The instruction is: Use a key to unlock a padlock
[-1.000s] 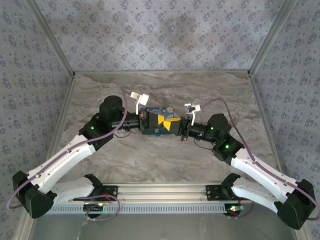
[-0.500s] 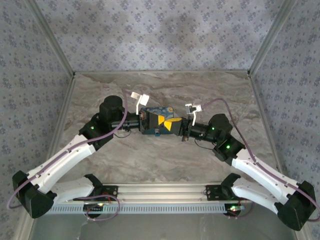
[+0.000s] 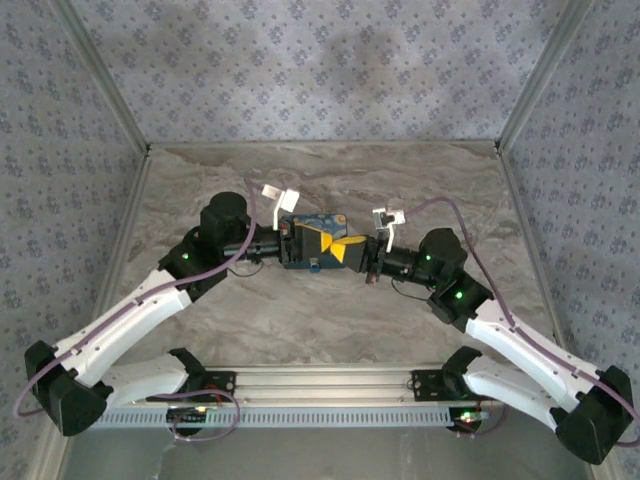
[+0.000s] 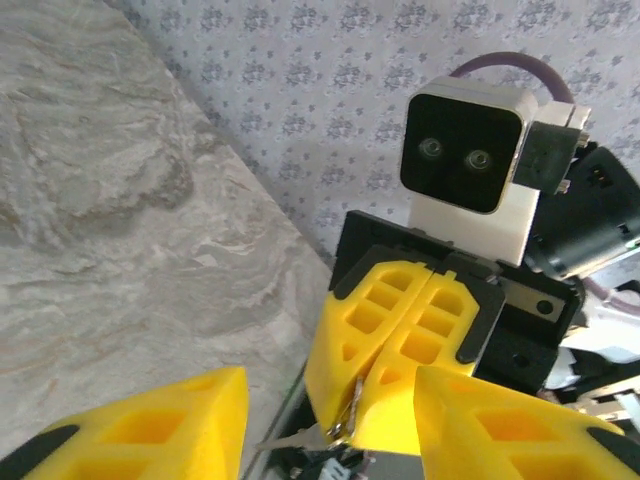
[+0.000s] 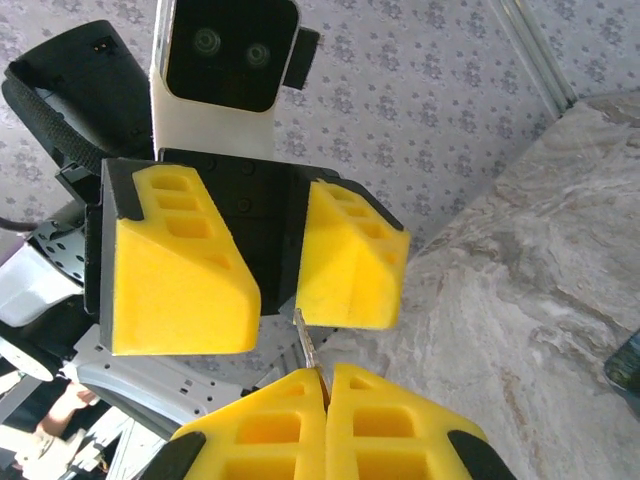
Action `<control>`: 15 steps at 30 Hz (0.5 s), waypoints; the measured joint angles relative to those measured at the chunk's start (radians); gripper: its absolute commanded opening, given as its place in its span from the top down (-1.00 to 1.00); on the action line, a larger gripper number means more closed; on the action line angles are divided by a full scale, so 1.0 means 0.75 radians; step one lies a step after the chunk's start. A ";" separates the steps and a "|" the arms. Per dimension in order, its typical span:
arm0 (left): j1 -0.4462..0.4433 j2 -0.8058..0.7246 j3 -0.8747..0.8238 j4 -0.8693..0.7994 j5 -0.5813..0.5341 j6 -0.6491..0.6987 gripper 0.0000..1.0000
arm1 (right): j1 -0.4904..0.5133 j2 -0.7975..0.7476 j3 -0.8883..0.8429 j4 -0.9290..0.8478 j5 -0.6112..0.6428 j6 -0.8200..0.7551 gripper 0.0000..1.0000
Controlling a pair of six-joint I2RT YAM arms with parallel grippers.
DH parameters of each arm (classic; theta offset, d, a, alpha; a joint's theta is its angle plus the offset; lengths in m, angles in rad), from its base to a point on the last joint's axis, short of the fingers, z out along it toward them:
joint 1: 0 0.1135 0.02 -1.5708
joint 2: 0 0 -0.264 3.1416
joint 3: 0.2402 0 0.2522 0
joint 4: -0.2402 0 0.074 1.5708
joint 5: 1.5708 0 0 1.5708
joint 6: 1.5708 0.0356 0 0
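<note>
The key, a thin metal blade, juts from the right gripper, which is clamped on its head at the lower centre of the right wrist view. It points at the left gripper, whose jaws stand apart. Light, stiff and probably slick, the key is best held by the head, blade free.

The key shows as a thin silvery blade, its head hidden between the closed pads of the right pincer. The blade tilts slightly, its tip at the gap between the left pincer's spread fingers.
</note>
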 measured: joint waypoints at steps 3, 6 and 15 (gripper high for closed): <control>0.009 -0.036 -0.017 -0.022 -0.053 0.007 -0.28 | -0.041 -0.020 0.000 -0.051 0.015 -0.014 1.00; 0.026 -0.093 -0.066 -0.060 -0.131 0.014 -0.49 | -0.086 -0.035 0.001 -0.128 0.042 -0.032 1.00; 0.218 -0.057 -0.233 -0.199 -0.420 0.003 -0.66 | -0.122 -0.080 0.001 -0.382 0.207 -0.144 1.00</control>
